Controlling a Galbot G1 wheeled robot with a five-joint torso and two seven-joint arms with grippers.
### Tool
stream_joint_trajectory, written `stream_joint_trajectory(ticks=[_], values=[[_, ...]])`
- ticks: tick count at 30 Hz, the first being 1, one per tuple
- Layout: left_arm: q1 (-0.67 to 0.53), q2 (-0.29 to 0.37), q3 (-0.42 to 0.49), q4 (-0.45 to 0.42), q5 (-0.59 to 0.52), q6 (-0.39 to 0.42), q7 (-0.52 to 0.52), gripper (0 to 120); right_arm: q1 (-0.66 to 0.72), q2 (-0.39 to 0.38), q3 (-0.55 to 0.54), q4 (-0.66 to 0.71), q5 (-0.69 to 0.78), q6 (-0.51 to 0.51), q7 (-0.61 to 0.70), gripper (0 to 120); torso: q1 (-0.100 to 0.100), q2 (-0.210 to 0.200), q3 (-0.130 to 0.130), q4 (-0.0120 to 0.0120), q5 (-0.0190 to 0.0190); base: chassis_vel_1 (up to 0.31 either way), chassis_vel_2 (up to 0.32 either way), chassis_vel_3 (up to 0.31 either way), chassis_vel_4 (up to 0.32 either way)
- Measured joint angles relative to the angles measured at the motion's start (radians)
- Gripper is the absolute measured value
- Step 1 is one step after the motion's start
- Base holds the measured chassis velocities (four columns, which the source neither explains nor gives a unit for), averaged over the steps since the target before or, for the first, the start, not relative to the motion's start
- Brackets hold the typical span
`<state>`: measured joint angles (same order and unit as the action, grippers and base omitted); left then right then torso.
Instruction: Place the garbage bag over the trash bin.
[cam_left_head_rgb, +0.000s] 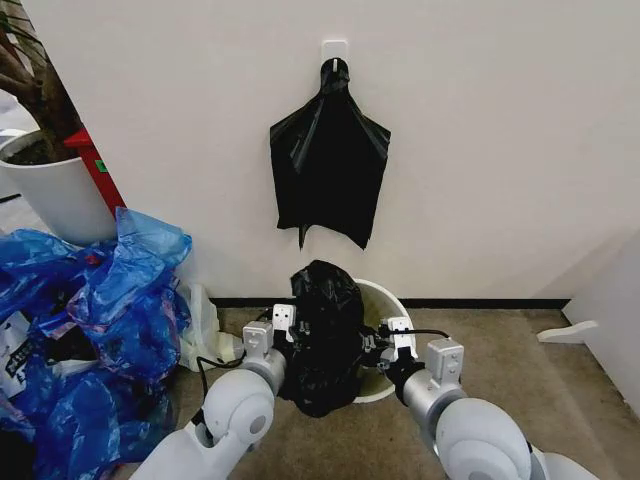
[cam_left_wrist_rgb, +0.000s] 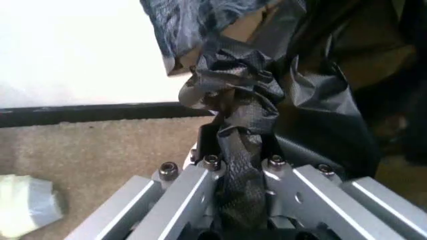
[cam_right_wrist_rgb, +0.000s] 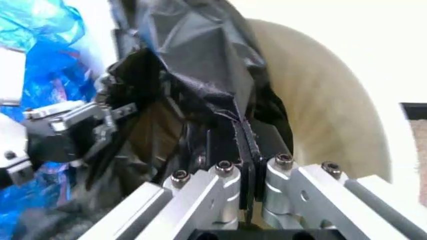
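The glossy black plastic garbage bag (cam_left_head_rgb: 323, 335) hides the left part of the round white plastic trash bin (cam_left_head_rgb: 385, 305). The blue plastic bags (cam_left_head_rgb: 90, 330) are cut by the picture's left edge.

Garbage bag (cam_left_head_rgb: 324, 335): glossy black, crumpled, bunched upright over the bin's near-left rim.
Trash bin (cam_left_head_rgb: 388, 305): round, white, upright on the floor by the wall.

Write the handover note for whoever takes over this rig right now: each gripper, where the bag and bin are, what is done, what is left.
Left gripper: shut on a bunched fold of the garbage bag.
Right gripper: shut on the bag's film at the opposite side.
Trash bin: on the floor by the wall, between the arms.
Done: bag gripped on both sides, draped over part of the bin.
Left: spread the bag's mouth around the rim.
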<state>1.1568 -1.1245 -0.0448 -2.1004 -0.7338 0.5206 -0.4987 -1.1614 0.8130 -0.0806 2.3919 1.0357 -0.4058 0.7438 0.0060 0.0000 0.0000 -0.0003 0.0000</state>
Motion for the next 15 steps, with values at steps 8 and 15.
stream_joint_trajectory(ticks=[8,15], values=[[0.046,0.021,-0.038,-0.01,0.014,-0.013,0.013,2,-0.036,-0.023,0.033,0.007,-0.03,0.012,0.011,0,0.0,0.0,0.0,0.0,0.0,0.0,0.0,0.0,0.0],[0.066,0.02,-0.049,-0.014,0.026,-0.022,0.015,2,-0.042,-0.04,0.052,0.018,-0.042,0.013,0.034,0,0.0,0.0,0.0,0.0,0.0,0.0,0.0,0.0,0.0]])
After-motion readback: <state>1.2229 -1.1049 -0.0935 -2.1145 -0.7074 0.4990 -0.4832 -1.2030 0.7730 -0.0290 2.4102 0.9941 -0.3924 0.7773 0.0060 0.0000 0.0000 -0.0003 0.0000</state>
